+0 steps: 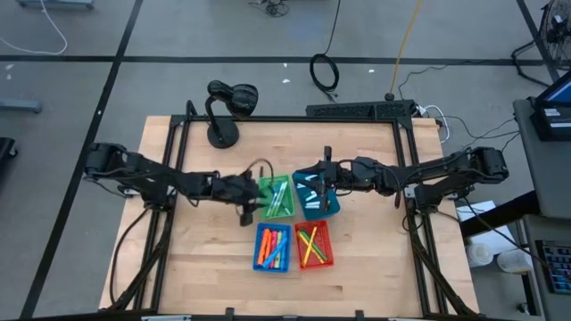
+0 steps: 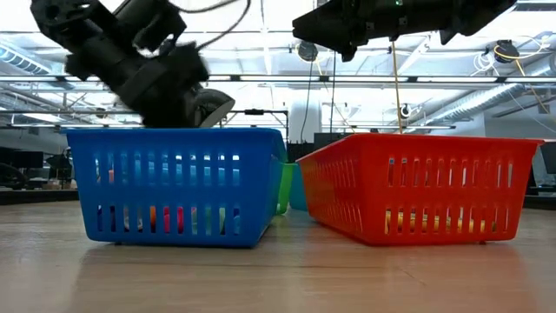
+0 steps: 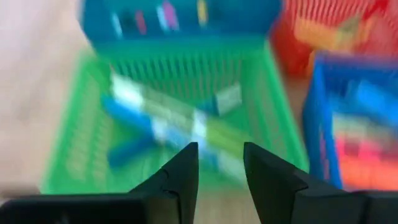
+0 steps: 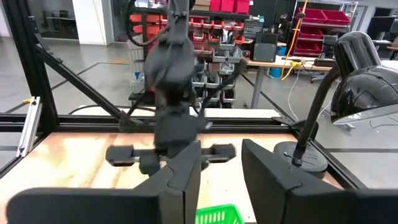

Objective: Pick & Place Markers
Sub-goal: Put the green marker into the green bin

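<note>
Step — placing markers | left gripper (image 3: 221,171): fingers apart, empty, over green bin (image 3: 81,143); markers (image 3: 168,121) lie inside | right gripper (image 4: 221,171): fingers apart, empty, above teal bin (image 1: 314,198) | advice — I'd lift straight up, clear the rim before moving.

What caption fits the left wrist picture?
Left end effector, fingers apart and empty, above the green bin of markers.
</note>
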Controlling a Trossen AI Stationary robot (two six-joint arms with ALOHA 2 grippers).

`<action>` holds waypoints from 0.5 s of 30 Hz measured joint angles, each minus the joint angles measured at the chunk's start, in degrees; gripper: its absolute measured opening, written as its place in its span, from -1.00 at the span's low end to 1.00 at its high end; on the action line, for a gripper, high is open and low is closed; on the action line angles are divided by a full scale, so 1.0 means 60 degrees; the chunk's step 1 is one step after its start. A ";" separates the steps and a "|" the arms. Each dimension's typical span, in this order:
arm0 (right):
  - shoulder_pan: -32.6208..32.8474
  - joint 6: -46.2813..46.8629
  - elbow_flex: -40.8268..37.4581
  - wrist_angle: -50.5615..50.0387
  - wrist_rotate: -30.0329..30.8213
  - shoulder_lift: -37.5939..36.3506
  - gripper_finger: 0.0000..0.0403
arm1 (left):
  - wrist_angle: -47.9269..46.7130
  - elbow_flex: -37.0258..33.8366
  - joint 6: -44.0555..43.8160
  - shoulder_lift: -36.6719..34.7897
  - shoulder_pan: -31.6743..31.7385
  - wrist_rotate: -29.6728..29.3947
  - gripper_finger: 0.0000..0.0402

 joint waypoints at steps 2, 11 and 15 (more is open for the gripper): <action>0.0000 0.0000 0.0000 0.0000 -0.0002 0.0000 -0.49 | -0.0587 -0.0082 0.0025 0.0023 -0.0187 -0.0144 -0.38; 0.0000 0.0117 0.0000 0.0047 0.0000 0.0000 -0.49 | 0.0482 -0.0442 0.0535 0.0285 -0.0572 -0.1464 -0.95; 0.0000 0.0106 0.0000 0.0084 0.0000 0.0000 -0.49 | 0.0370 -0.0394 0.0595 0.0097 -0.0571 -0.1235 -0.90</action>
